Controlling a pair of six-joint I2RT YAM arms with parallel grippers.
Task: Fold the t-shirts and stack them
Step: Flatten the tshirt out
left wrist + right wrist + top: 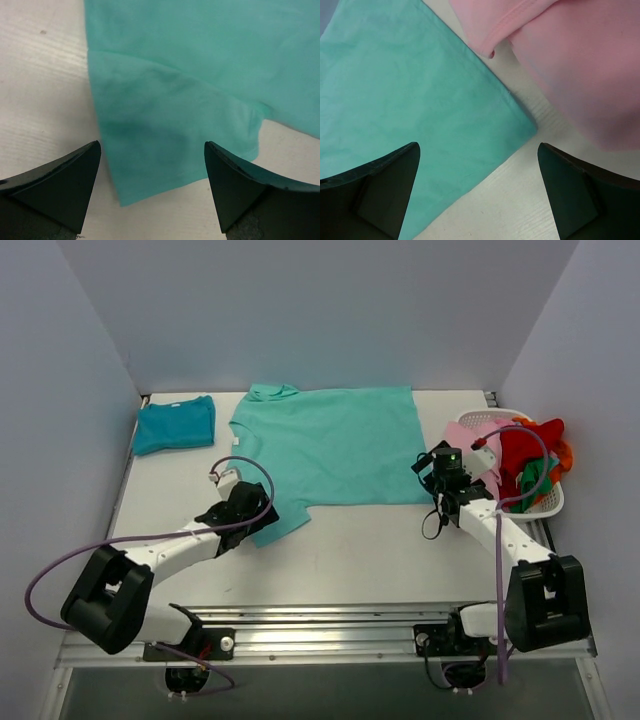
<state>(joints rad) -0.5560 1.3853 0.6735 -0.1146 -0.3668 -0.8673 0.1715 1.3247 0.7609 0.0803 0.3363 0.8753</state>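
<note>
Care is needed. The soft light turquoise cotton t-shirt (335,445) is spread flat mid desk (350,560); the folded darker teal t-shirt (175,425) is at ten o'clock. The left gripper (262,512) and right gripper (432,465) are open, empty. Sleeve (165,135) and hem corner (520,125) should be pinched evenly.

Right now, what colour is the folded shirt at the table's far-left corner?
The folded shirt is teal-blue; the top external view shows it best.

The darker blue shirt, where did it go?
In the top view, the folded teal-blue t-shirt lies at the far left corner of the table, just left of the spread-out turquoise t-shirt.
</note>
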